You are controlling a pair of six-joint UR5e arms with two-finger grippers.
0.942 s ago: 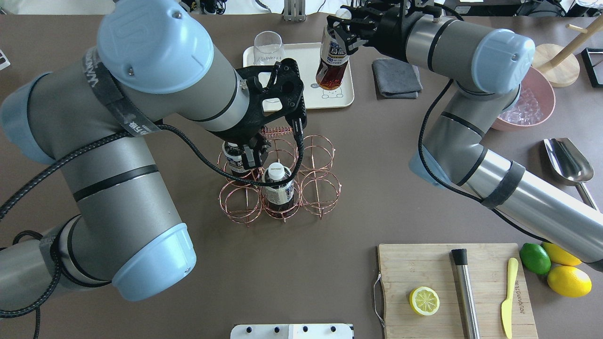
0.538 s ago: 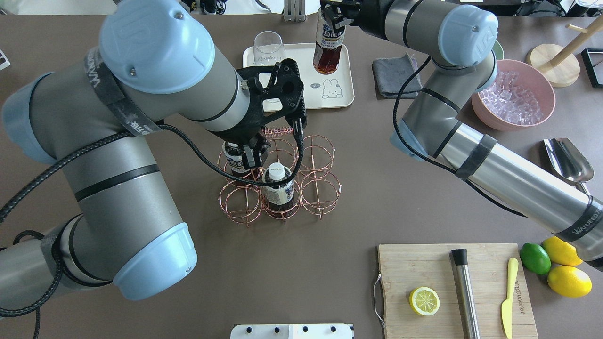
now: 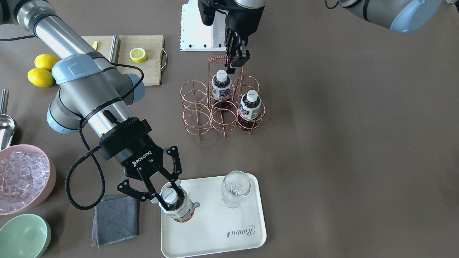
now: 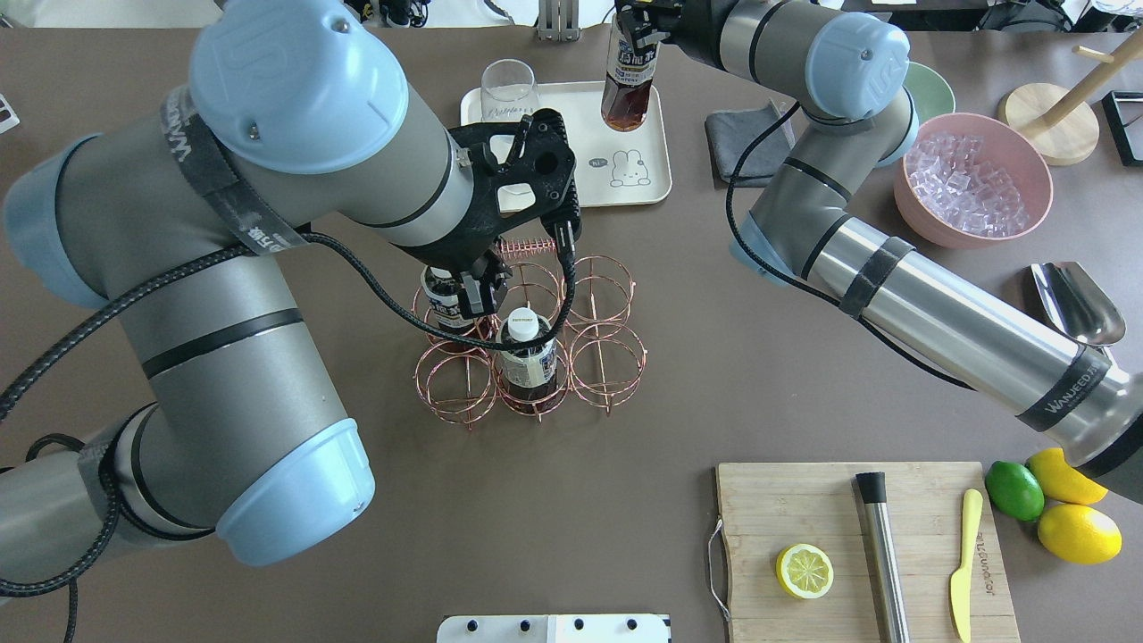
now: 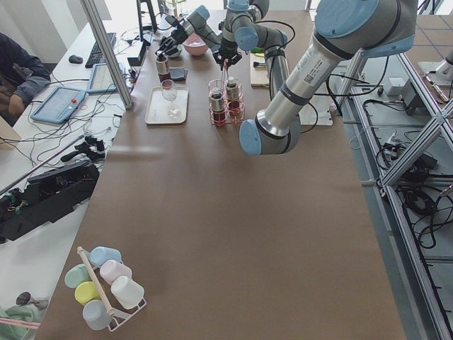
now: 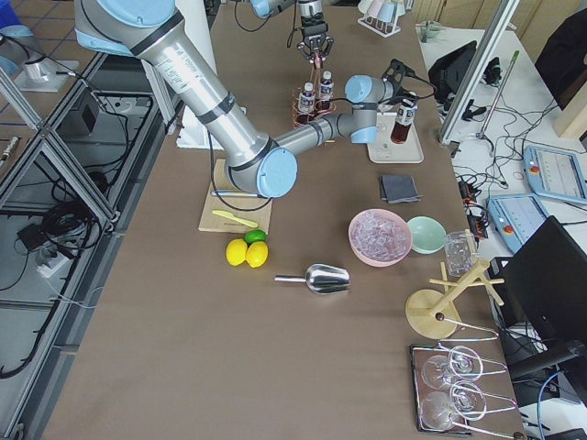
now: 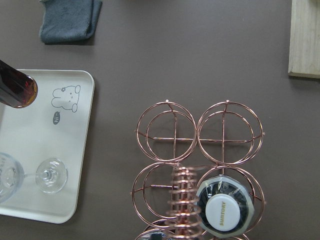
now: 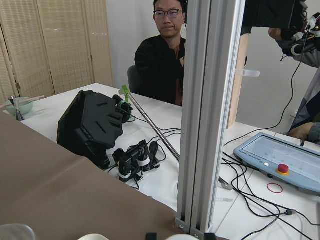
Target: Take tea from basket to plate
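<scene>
Brown counter point(image 4: 679, 384). Cream rectangular tray point(image 3: 215, 229). Rose-gold wire basket point(image 3: 196, 109), two bottles inside. Small brown tea bottle with white cap point(image 4: 627, 89) over the tray's corner, neck clamped in right claw point(image 3: 169, 196). Left claw point(image 3: 235, 62) at the basket's coiled handle; open or closed, can't tell.

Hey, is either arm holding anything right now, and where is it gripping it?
The right gripper holds a tea bottle by its top, at the white cap, over the plate. Whether the left gripper grips the basket handle cannot be told.
</scene>
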